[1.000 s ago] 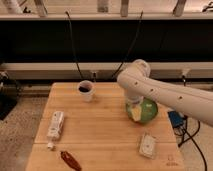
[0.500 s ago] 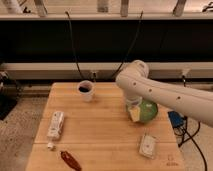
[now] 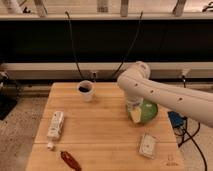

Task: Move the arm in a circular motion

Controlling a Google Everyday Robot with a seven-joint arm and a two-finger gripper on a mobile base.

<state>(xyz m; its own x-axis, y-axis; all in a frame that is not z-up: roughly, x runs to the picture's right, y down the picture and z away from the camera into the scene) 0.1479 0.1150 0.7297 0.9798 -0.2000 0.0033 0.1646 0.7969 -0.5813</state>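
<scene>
The arm (image 3: 165, 95), glossy white and thick, reaches in from the right edge over the wooden table (image 3: 100, 135). Its bulbous joint (image 3: 134, 77) hangs above the table's right half. From that joint a short segment drops towards the tabletop. The gripper (image 3: 135, 112) at its end hangs high in front of a green round object (image 3: 147, 111), with a pale yellow patch right under it. The arm's own bulk hides most of the gripper.
A white cup of dark liquid (image 3: 86, 90) stands at the table's back. A white packet (image 3: 55, 125) and a red-brown item (image 3: 71, 160) lie at front left, another white packet (image 3: 148, 145) at front right. Black cables (image 3: 72, 45) hang on the wall behind.
The arm's joint has shifted only very slightly. The items on the table have stayed where they were.
</scene>
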